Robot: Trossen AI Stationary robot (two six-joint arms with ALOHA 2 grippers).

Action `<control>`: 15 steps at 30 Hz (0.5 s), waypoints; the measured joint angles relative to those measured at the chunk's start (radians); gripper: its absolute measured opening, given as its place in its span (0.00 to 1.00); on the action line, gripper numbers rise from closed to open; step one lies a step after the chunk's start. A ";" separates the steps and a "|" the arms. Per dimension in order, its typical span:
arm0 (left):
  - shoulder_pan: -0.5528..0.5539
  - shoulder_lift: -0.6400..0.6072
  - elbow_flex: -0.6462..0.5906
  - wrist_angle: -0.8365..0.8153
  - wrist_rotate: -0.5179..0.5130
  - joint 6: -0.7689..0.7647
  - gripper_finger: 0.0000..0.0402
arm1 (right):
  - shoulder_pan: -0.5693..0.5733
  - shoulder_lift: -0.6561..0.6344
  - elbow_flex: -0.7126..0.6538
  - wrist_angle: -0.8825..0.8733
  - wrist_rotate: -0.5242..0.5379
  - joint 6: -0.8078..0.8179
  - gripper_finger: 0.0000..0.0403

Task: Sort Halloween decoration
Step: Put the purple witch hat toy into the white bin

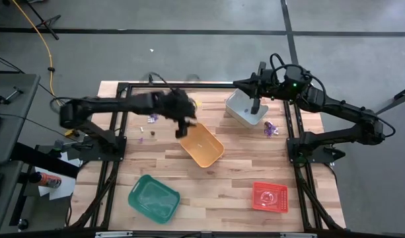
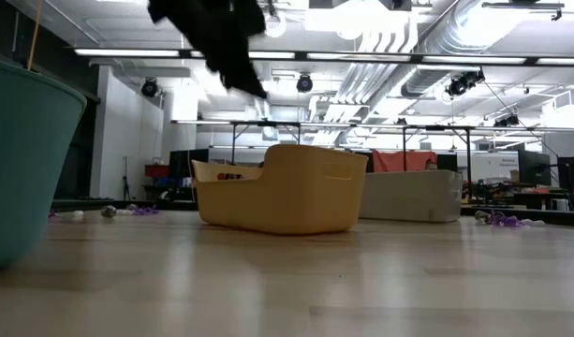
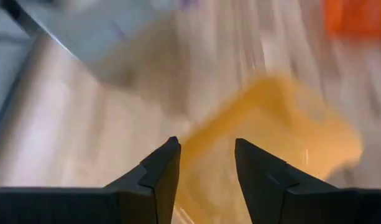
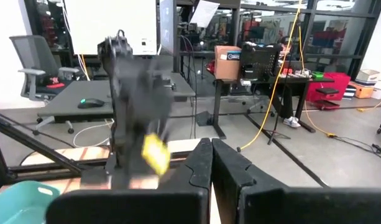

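Halloween decoration: tiny trinkets scattered on the wooden table (image 1: 209, 192); purple cluster (image 1: 271, 128) on the right just beside the grey bin (image 1: 246, 108); a few small purple and dark bits (image 1: 151, 119) on the left, near the left arm; low view shows them lying flat on the wood on both sides.
Left gripper (image 1: 183, 125): moves fast, high over the back-left edge of the orange bin (image 1: 202, 145); left wrist view shows the jaws parted with nothing between them, orange bin directly below.
Held item: none seen in the left jaws; cannot tell whether anything lies in the orange bin, view too blurred.
Right gripper (image 4: 211, 163): parked up over the grey bin at the back right, jaws pressed together, empty; arm waits.
Other bins: green bin (image 1: 153, 197) front left, red bin (image 1: 269, 197) front right, both well apart from the grippers.
Step in hand (judged): swing the empty left arm away from the orange bin.
Doing it well: keep jaws well above the rim while swinging away so fingers don't clip the wall.
Next call (judged): left-side bits are nearest for the left arm; come down vertically, pinch one piece only.
Risk: trinkets tiny, easy to miss or flick off the wood.
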 joint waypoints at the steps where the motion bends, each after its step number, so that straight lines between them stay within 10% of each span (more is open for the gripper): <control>1: 0.021 -0.042 0.001 0.011 0.012 -0.019 0.36 | 0.000 0.000 0.000 -0.009 0.000 0.000 0.00; 15: 0.116 -0.523 -0.356 0.517 0.097 -0.325 0.02 | 0.000 0.000 -0.001 -0.119 0.000 0.007 0.00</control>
